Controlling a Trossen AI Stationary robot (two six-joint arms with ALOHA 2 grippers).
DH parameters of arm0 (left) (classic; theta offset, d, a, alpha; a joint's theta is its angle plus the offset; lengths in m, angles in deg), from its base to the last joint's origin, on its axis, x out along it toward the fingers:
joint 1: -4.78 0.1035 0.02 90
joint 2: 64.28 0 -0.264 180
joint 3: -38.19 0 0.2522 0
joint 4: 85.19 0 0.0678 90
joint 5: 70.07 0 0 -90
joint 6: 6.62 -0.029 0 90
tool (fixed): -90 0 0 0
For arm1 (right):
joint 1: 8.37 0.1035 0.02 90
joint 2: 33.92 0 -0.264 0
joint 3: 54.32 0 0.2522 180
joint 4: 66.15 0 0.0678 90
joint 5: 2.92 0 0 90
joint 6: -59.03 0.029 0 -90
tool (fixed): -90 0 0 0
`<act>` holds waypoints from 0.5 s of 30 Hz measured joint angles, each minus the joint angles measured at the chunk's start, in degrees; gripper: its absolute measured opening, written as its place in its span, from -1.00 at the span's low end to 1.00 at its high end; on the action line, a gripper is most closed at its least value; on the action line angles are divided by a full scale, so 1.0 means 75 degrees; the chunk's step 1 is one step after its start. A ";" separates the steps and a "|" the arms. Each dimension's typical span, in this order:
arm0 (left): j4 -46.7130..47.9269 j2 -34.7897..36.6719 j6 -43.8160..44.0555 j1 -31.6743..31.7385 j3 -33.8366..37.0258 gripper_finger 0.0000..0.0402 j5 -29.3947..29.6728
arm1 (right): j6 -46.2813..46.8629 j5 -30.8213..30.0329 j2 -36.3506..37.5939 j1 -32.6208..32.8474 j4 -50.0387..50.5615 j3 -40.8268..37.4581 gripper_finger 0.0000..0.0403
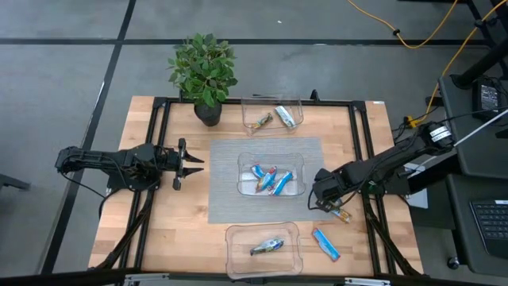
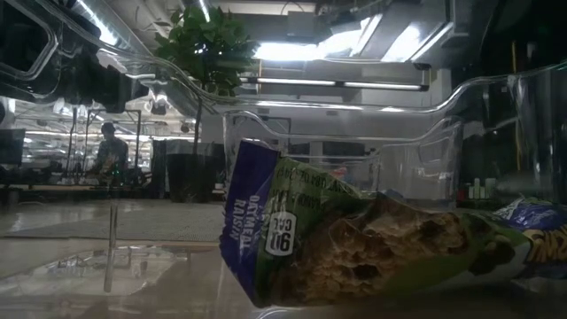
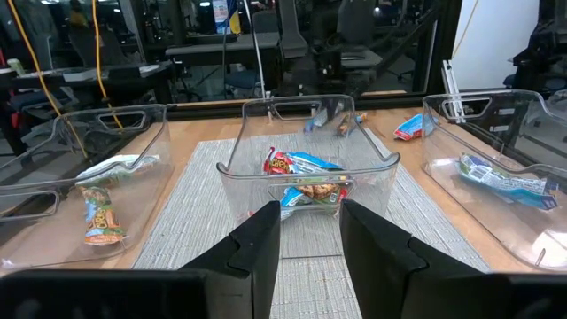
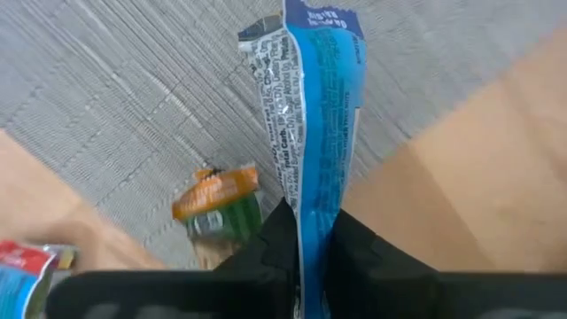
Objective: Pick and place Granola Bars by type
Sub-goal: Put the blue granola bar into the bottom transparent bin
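Note:
My right gripper (image 1: 321, 191) points down over the right edge of the grey mat (image 1: 226, 202), shut on a bright blue granola bar (image 4: 314, 106). An orange-and-green bar (image 4: 217, 208) lies on the mat's edge below it, and shows in the high view as an orange bar (image 1: 341, 213). Another blue bar (image 1: 325, 244) lies loose on the wood near the front. Several bars lie in the middle bin (image 1: 242, 171), two in the far bin (image 1: 272, 102), and one in the near bin (image 1: 230, 238). My left gripper (image 3: 310, 235) waits open at the table's left, pointing level at the middle bin. My right gripper pinches the blue bar by one end (image 4: 310, 221) between its two fingers, which come from above and point down. The bar reaches out at a slant from the fingers, with its crimped free end (image 4: 310, 18) farthest from them. Whether that end touches the table I cannot tell.
A potted plant (image 1: 205, 71) stands at the table's far left corner. The three clear bins stand in a row from far to near along the table's middle. A black frame (image 1: 361, 143) runs round the tabletop. Bare wood lies on the left around my left gripper.

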 joint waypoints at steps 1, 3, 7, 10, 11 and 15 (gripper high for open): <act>0.0000 0.0000 0.0000 0.0003 0.0000 -0.44 -0.0003 | 0.0000 -0.0081 0.0052 0.0024 0.0252 0.0146 -0.80; 0.0000 0.0001 0.0000 0.0001 0.0000 -0.44 -0.0001 | -0.0002 -0.0187 0.0142 0.0089 0.0863 0.0469 -0.79; 0.0000 0.0000 0.0000 0.0000 0.0003 -0.44 0.0000 | 0.0018 -0.0437 0.0343 0.0290 0.2218 0.1195 -0.81; 0.0000 0.0000 0.0000 0.0001 0.0000 -0.44 0.0000 | 0.0072 -0.0695 0.0534 0.0456 0.2929 0.1798 -0.83; 0.0000 0.0000 0.0000 0.0000 0.0000 -0.44 0.0000 | 0.0182 -0.0819 0.0587 0.0509 0.3100 0.1997 -0.83; 0.0000 0.0001 0.0000 0.0000 0.0000 -0.44 -0.0002 | 0.0517 -0.1414 0.0764 0.0740 0.3524 0.2757 -0.80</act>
